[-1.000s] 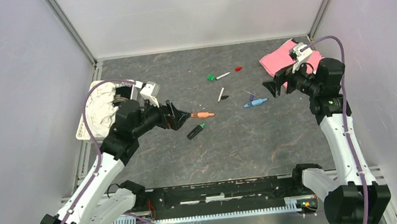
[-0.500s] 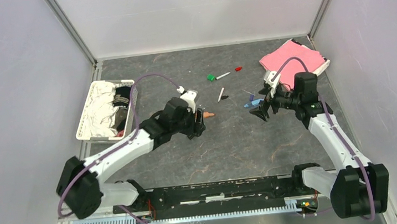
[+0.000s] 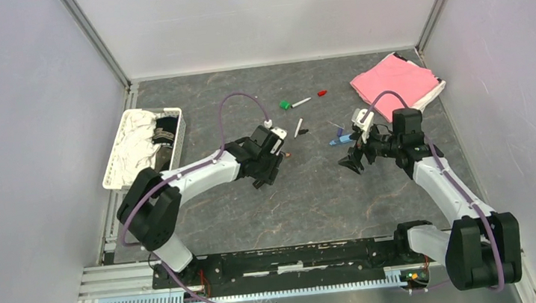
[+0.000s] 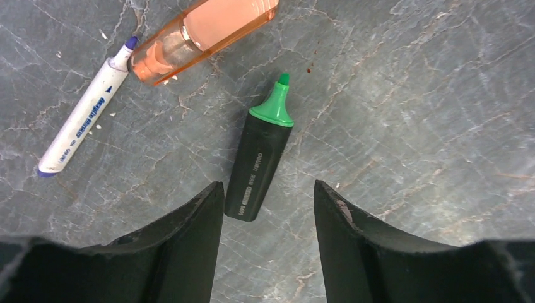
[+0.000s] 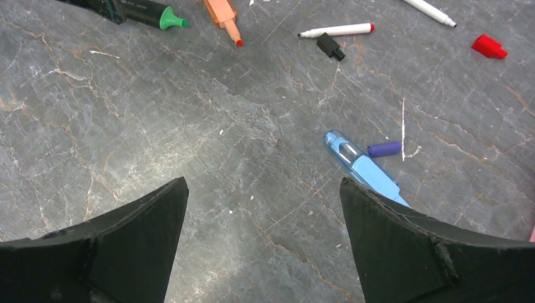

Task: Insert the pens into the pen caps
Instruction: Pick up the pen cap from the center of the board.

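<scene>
The black-and-green marker (image 4: 260,158) lies flat on the grey table, its butt end between the tips of my open left gripper (image 4: 266,186), nearer the left finger. An orange marker (image 4: 202,28) and a white pen with a blue-purple tip (image 4: 82,123) lie just beyond it. My left gripper (image 3: 261,176) hides the marker in the top view. My right gripper (image 5: 264,183) is open and empty over bare table, in front of the blue marker (image 5: 363,167) and a purple cap (image 5: 385,149). A black cap (image 5: 330,46), a red cap (image 5: 489,46) and a white pen (image 5: 337,29) lie farther off.
A green cap (image 3: 285,105) with a white pen (image 3: 301,102) lies at the back. A pink cloth (image 3: 395,82) sits at the back right. A white basket (image 3: 112,170) of cloths stands at the left. My right gripper (image 3: 352,160) is near the blue marker (image 3: 344,140).
My left arm has reached right and down over the black-and-green marker. My right arm has come down and left from the pink cloth to the table beside the blue marker.
</scene>
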Motion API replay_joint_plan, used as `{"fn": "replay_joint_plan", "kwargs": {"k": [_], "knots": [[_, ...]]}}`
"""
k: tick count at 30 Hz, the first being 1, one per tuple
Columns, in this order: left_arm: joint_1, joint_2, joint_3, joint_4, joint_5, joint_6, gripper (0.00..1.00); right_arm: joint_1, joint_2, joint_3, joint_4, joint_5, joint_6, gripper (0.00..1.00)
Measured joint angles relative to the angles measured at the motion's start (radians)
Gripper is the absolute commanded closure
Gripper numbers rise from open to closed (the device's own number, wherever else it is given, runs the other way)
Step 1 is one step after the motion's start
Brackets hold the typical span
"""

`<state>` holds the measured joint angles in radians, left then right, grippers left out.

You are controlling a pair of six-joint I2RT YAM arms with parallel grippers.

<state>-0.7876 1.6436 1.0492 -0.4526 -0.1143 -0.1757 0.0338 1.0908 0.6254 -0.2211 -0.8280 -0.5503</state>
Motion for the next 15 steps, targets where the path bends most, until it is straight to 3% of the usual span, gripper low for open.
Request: {"fn": "replay_joint_plan", "kwargs": {"k": [15], "knots": [[0.011, -0.011, 0.100, -0.015, -0.019, 0.114, 0.45, 0.000, 0.021, 0.001, -0.049, -0.005, -0.071, 0.05]]}}
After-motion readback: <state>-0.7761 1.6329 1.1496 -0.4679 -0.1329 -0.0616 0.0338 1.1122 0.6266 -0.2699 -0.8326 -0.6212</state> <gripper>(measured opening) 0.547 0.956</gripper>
